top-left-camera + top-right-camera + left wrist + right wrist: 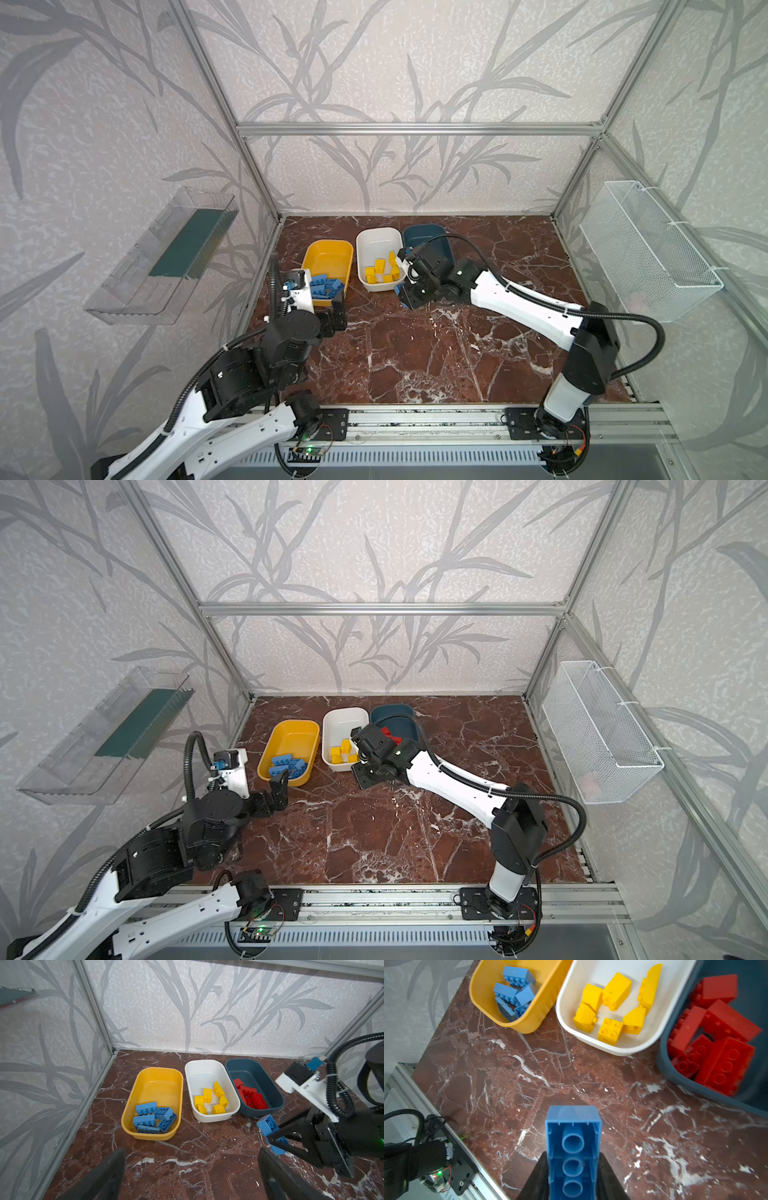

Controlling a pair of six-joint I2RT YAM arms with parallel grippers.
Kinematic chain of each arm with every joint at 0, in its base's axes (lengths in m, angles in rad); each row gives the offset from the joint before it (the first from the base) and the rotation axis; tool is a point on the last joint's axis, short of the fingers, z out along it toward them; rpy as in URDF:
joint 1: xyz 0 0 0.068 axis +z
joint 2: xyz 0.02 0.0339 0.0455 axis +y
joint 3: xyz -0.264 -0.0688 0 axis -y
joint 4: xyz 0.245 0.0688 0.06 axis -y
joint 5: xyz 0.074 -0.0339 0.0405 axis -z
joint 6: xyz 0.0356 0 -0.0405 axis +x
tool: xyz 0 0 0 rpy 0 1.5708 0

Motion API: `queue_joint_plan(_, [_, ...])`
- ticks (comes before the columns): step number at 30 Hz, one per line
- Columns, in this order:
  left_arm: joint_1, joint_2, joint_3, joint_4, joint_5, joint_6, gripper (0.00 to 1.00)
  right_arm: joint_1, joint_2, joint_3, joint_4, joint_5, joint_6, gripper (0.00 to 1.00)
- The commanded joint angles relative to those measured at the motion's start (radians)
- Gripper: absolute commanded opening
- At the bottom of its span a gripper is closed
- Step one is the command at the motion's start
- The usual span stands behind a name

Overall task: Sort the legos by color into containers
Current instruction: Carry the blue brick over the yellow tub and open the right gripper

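Three tubs stand side by side at the back of the marble floor. The yellow tub (pixel 158 1076) holds several blue legos (pixel 153 1118), the white tub (pixel 203 1070) several yellow legos (pixel 212 1099), and the teal tub (pixel 249 1068) several red legos (pixel 251 1097). My right gripper (pixel 573 1155) is shut on a blue brick (pixel 573 1136), held well above the floor just in front of the white and teal tubs (pixel 268 1128). My left gripper (pixel 192 1152) stands open and empty in front of the yellow tub (pixel 291 737).
A clear plastic tray (pixel 162 257) hangs on the left wall. A white wire mesh basket (pixel 648 249) hangs on the right wall. Aluminium frame posts ring the floor, with a rail (pixel 415 419) along the front edge.
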Motion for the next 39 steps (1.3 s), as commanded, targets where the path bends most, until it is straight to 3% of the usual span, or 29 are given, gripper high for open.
queue_joint_plan(1, [0.003, -0.04, 0.006, -0.076, -0.08, 0.026, 0.99, 0.012, 0.086, 0.108, 0.002, -0.058, -0.018, 0.28])
queue_joint_plan(11, [0.003, -0.128, -0.078, -0.091, -0.106, 0.029, 0.99, 0.033, 0.376, 0.442, 0.017, -0.129, -0.008, 0.26])
queue_joint_plan(16, [0.005, -0.123, -0.124, -0.055, -0.045, 0.038, 0.99, 0.039, 0.515, 0.623, 0.032, -0.149, 0.011, 0.26])
queue_joint_plan(26, [0.065, -0.067, -0.145, -0.036, 0.047, 0.058, 0.99, 0.047, 0.86, 1.142, -0.067, -0.154, 0.05, 0.25])
queue_joint_plan(36, [0.162, -0.072, -0.159, -0.004, 0.138, 0.081, 0.99, 0.047, 0.931, 1.147, 0.077, -0.14, 0.052, 0.24])
queue_joint_plan(39, [0.174, -0.072, -0.162, 0.0, 0.151, 0.083, 0.99, 0.047, 0.943, 1.149, 0.099, -0.138, 0.062, 0.31])
